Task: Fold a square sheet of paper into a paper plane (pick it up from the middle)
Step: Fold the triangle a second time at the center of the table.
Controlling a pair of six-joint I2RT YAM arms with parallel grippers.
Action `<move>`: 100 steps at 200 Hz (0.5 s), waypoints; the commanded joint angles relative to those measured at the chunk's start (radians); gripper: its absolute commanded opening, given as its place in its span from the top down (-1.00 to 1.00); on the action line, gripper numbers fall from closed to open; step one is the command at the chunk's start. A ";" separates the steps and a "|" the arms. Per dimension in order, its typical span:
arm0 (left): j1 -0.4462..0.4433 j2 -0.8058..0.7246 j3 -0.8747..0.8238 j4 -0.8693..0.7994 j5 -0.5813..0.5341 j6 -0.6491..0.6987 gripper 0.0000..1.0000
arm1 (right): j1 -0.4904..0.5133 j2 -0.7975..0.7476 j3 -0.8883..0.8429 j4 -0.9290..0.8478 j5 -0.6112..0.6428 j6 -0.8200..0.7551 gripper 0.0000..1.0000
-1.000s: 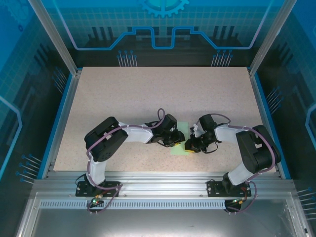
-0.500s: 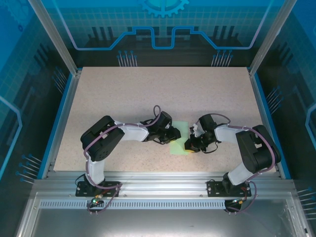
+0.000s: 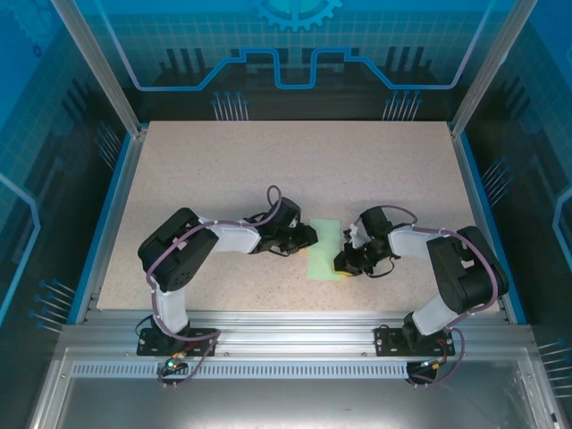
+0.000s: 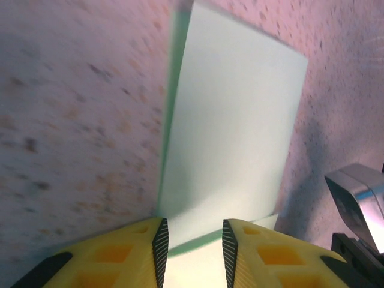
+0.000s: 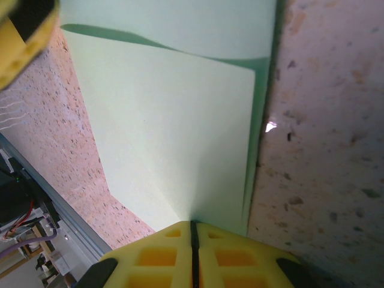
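The square sheet of paper (image 3: pixel 323 248) lies folded over into a pale mint-green strip on the table between the two grippers. My right gripper (image 3: pixel 343 263) is shut on the strip's near right edge, and the right wrist view has its yellow fingertips (image 5: pixel 193 227) pressed together on the paper (image 5: pixel 174 120). My left gripper (image 3: pixel 311 236) sits at the paper's left side with its jaws open. In the left wrist view the paper (image 4: pixel 234 132) stretches away from the left gripper (image 4: pixel 194 237) and shows in the gap between its tips, its upper layer slightly lifted.
The speckled beige table (image 3: pixel 268 170) stretches away behind the paper. Blue rails (image 3: pixel 112 214) border its sides and an aluminium frame (image 3: pixel 295 322) runs along the near edge. Part of the right gripper's body (image 4: pixel 360 204) stands close on the paper's right.
My left arm has drawn back to the left, off the paper, with its jaws a little wider. The right gripper has stayed shut on the paper's edge.
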 commanded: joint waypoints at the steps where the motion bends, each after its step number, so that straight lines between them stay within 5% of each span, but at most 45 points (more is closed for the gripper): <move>1: 0.027 -0.038 -0.019 -0.054 -0.049 0.053 0.30 | -0.003 0.032 -0.030 -0.023 0.078 0.004 0.83; 56: -0.021 -0.149 0.004 -0.073 0.007 0.052 0.24 | -0.002 0.026 -0.027 -0.022 0.073 -0.001 0.83; 100: -0.091 -0.070 0.056 -0.060 0.051 0.016 0.34 | -0.002 0.013 -0.027 -0.023 0.075 -0.002 0.82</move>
